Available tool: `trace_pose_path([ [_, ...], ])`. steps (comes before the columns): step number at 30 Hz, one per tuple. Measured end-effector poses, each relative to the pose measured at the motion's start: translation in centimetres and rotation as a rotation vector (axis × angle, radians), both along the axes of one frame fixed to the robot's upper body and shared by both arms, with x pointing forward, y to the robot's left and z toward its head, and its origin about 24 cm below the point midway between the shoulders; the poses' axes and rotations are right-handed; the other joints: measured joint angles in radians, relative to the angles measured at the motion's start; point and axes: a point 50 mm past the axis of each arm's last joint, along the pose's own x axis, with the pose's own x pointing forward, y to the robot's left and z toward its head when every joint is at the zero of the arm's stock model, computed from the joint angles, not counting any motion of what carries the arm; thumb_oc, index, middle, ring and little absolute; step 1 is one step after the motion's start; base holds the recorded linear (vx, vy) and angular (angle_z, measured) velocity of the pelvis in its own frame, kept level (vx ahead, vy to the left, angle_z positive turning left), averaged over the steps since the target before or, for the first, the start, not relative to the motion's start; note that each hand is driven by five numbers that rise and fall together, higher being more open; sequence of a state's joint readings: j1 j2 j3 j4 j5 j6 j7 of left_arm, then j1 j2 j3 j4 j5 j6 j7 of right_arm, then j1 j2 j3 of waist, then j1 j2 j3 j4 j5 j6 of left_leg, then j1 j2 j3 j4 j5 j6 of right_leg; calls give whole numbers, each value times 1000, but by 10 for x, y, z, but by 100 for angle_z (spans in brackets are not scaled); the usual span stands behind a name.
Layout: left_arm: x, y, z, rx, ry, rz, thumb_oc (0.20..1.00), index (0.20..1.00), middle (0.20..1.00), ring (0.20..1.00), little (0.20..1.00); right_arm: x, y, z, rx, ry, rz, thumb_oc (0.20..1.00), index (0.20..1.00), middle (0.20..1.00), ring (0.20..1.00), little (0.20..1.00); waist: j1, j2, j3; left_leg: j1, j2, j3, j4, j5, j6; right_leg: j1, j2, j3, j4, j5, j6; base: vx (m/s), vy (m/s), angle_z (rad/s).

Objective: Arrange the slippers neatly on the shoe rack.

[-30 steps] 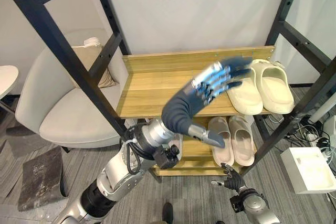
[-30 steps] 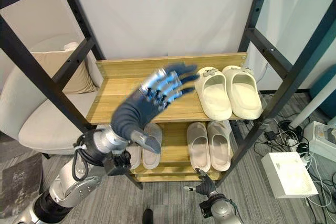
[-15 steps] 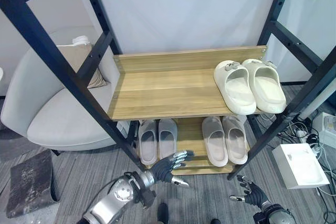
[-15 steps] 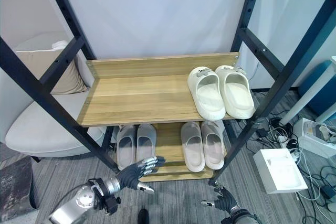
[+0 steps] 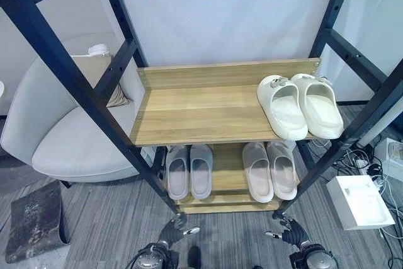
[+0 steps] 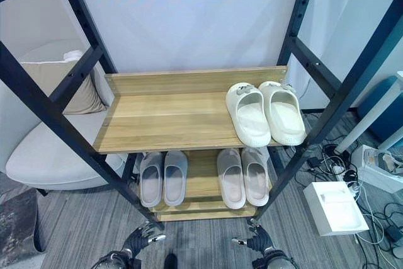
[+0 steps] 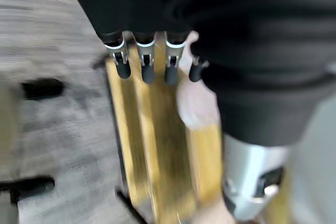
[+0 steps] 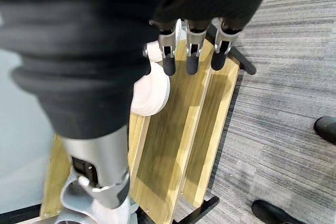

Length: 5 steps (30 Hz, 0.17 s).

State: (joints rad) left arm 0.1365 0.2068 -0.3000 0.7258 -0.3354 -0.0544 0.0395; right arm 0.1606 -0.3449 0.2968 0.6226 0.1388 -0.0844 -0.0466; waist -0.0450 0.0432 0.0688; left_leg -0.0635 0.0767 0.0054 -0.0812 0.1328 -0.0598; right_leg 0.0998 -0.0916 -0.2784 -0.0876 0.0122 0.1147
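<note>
Three slipper pairs sit on the shoe rack [image 5: 208, 114]: cream pair [image 5: 300, 105] at 1 o'clock above, two grey pairs [image 5: 189, 170] [image 5: 269, 168] below. Left hand [image 5: 174, 230] and right hand [image 5: 286, 232] hang low at 6 o'clock, fingers relaxed, empty; toes point at 12.

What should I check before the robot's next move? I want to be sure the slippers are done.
1. Cream slippers paired side by side at the right end of the top shelf: ok.
2. Grey pair side by side on the lower shelf, left: ok.
3. Pinkish pair side by side on the lower shelf, right: ok.
4. Left hand low in front of the rack, fingers relaxed, holding nothing: ok.
5. Right hand low by the rack's right leg, fingers relaxed, holding nothing: ok.
6. Stray slippers on the floor beyond what the head views cover: cannot tell.
</note>
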Motion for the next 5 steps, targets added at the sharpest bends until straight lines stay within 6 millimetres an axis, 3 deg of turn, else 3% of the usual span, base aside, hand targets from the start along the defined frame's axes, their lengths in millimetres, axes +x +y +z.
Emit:
trace_pose_path([
  [5,0,9,-2,36,9,82,1000,1000,1000,1000,1000,0,-1,0,-12,-4,-13,1000,1000,1000,1000,1000,0,1,-4,1,1,0,0,0,0,1,1,0,0,2,0,0,0,0],
])
